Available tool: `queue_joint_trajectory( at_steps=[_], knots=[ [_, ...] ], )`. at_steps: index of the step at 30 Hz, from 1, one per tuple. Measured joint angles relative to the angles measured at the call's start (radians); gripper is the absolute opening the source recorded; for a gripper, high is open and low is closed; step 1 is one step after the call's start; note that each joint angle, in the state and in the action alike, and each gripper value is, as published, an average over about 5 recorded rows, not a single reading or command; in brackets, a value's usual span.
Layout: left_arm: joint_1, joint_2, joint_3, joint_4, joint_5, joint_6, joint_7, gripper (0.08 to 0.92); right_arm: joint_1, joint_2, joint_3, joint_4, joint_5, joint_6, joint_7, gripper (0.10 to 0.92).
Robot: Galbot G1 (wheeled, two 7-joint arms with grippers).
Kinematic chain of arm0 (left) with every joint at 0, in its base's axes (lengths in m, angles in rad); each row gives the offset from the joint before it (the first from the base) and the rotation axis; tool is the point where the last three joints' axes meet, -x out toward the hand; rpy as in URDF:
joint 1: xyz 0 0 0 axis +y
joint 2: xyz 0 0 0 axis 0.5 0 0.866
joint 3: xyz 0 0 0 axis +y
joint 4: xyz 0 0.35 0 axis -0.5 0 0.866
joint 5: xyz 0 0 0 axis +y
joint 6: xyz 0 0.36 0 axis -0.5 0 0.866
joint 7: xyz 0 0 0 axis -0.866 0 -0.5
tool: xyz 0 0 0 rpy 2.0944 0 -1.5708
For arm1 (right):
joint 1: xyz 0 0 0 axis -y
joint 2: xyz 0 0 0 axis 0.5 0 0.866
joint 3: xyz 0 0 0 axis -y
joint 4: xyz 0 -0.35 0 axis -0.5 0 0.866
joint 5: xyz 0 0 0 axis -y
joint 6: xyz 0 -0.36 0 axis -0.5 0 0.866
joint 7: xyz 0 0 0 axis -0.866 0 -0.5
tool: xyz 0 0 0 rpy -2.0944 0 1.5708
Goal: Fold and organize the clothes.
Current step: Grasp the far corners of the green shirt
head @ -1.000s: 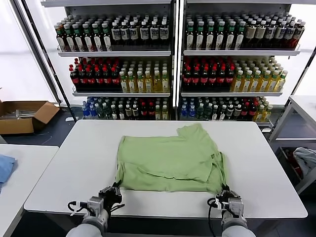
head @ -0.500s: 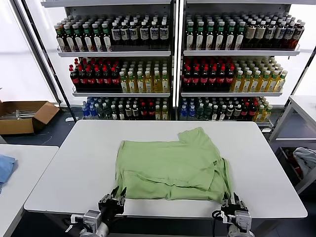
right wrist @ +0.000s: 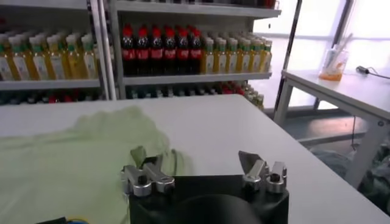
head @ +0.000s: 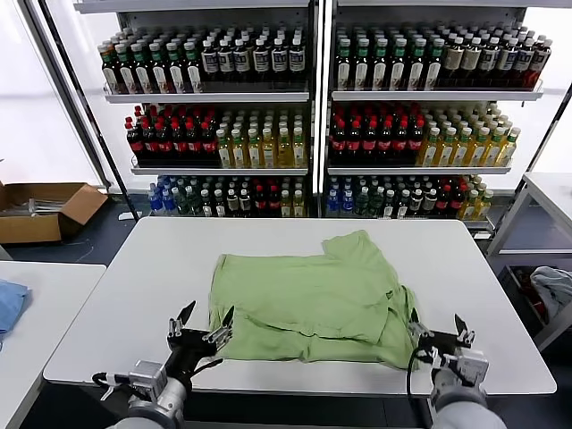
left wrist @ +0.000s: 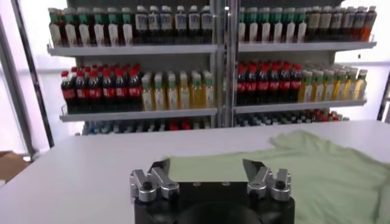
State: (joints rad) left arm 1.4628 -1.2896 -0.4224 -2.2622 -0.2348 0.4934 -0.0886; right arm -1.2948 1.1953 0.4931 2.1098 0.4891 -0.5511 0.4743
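left gripper (head: pixel 202 323) spread wide, right gripper (head: pixel 439 327) too, both empty

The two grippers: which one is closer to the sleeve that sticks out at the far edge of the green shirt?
The right gripper; the sleeve of the shirt is on its side.

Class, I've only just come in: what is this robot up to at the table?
It is folding a light green polo shirt that lies partly folded on a white table. Both pincers are open and hold nothing: the left pincer is at the shirt's near left corner, the right pincer at its near right corner.
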Motion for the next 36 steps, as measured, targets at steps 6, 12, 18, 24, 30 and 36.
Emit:
queue_joint_trajectory(
  at_steps=[6, 12, 18, 24, 30, 36],
  knots=[
    [-0.144, 0.048, 0.018, 0.113, -0.055, -0.002, 0.014, 0.823, 0.22, -0.036, -0.056, -0.164, 0.056, -0.011, -0.049, 0.823],
    [-0.32, 0.082, 0.053, 0.27, -0.118, 0.012, 0.027, 0.823, 0.445, -0.037, -0.149, -0.364, 0.08, -0.017, -0.084, 0.823],
    [-0.486, 0.085, 0.097, 0.444, -0.164, 0.022, 0.034, 0.823, 0.636, -0.006, -0.234, -0.571, 0.074, -0.018, -0.116, 0.823],
    [-0.615, 0.075, 0.14, 0.606, -0.178, 0.021, 0.04, 0.823, 0.77, 0.048, -0.272, -0.766, 0.045, -0.015, -0.145, 0.823],
    [-0.713, 0.055, 0.169, 0.76, -0.174, 0.012, 0.045, 0.823, 0.859, 0.11, -0.284, -0.941, -0.002, 0.0, -0.172, 0.823],
    [-0.771, 0.049, 0.193, 0.879, -0.161, 0.012, 0.051, 0.823, 0.913, 0.163, -0.29, -1.073, -0.041, 0.017, -0.196, 0.823]
  ],
)
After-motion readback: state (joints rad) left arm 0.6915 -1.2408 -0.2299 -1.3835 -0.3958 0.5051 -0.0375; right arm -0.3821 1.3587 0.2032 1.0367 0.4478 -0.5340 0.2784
